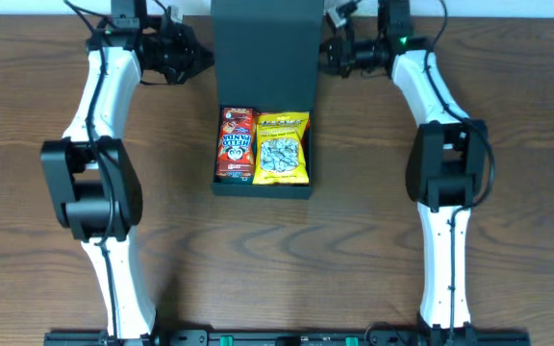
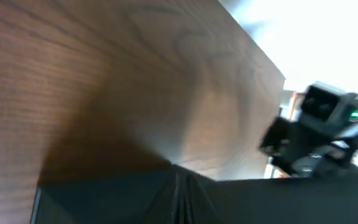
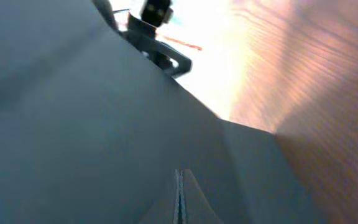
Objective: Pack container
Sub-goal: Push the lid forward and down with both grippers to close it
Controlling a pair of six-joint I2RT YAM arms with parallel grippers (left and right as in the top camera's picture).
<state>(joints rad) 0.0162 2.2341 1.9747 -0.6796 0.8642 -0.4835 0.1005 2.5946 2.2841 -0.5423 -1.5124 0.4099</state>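
Note:
The black container [image 1: 263, 189] sits mid-table with its flap lid [image 1: 264, 48] raised at the far side. Inside lie a red snack packet [image 1: 237, 142] and a yellow one [image 1: 282, 146], side by side. My left gripper [image 1: 200, 61] is shut and rests against the lid's left edge. At the lid's right edge is my right gripper [image 1: 325, 53], also shut. The left wrist view has the shut left gripper [image 2: 178, 186] beside the dark lid [image 2: 291, 202]. In the right wrist view the right gripper [image 3: 179, 193] lies along the lid [image 3: 73, 124]. No frame shows whether the jaws pinch the lid.
The wooden table [image 1: 508, 288] spreads to both sides of the box. Both white arms reach from the near edge up past the box's sides. The right arm's wrist [image 2: 319, 134] shows across the lid in the left wrist view.

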